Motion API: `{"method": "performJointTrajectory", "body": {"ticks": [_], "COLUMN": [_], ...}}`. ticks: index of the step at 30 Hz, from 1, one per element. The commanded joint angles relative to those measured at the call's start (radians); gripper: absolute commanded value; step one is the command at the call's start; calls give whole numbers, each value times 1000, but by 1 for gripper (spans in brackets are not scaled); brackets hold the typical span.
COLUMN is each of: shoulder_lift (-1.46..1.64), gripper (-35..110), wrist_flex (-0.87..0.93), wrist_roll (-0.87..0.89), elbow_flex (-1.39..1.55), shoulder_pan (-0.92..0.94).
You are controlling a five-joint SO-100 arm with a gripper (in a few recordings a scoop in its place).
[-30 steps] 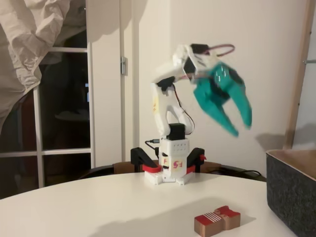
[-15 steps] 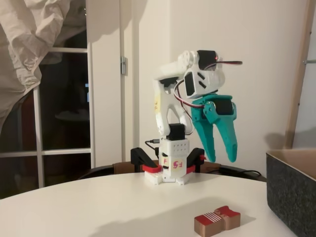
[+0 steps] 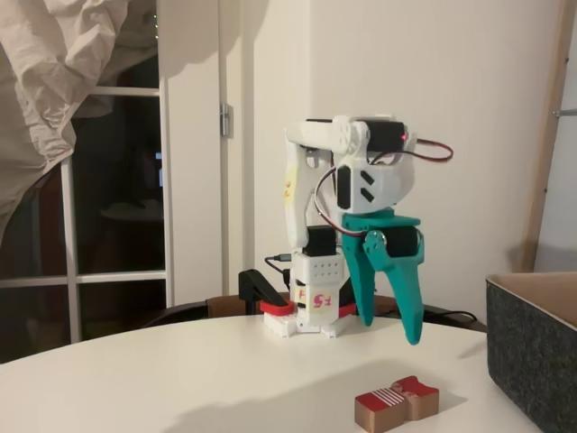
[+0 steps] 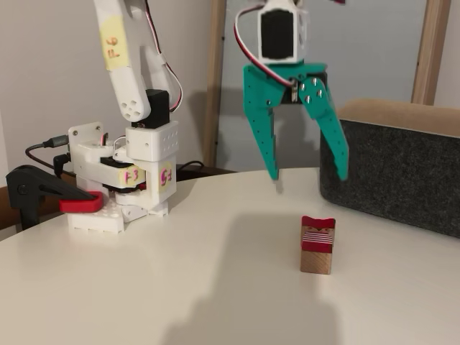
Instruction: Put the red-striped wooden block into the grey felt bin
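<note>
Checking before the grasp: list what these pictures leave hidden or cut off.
- Grey felt bin: cut by the right edge in both fixed views; its inside floor is hidden by its own walls.
- Red-striped wooden block: its far side is hidden in both views.
- End effector: open, but its inner finger faces barely show.

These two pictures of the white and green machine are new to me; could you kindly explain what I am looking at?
It is a small white robot arm clamped to a round table. Its green gripper, the grasping part, points down with the jaws spread open and holds nothing. Both pictures come from cameras standing still at table height, on different sides of the arm. On the table lies the red-striped wooden block, just below and beside the gripper, untouched. Next to it stands the grey felt bin, where the block should go. The bin sits at the right edge in both fixed views.
</note>
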Motion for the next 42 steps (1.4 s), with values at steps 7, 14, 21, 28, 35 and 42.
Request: {"method": "performJointTrajectory", "body": {"ticks": [7,14,21,28,35,42], "shoulder_lift": [-86,-167,-238,-273,-316,-365], "gripper": [31,32,31,30,28,27], "wrist_flex": [18,11,-87,-207,-259,-275], "wrist_roll": [12,-8,-14,-84,-121,-127], "elbow_flex": [-20,-23,-23,-28,-43,-46], "shoulder_pan": [5,-2,-12,-55,-77,-54]}}
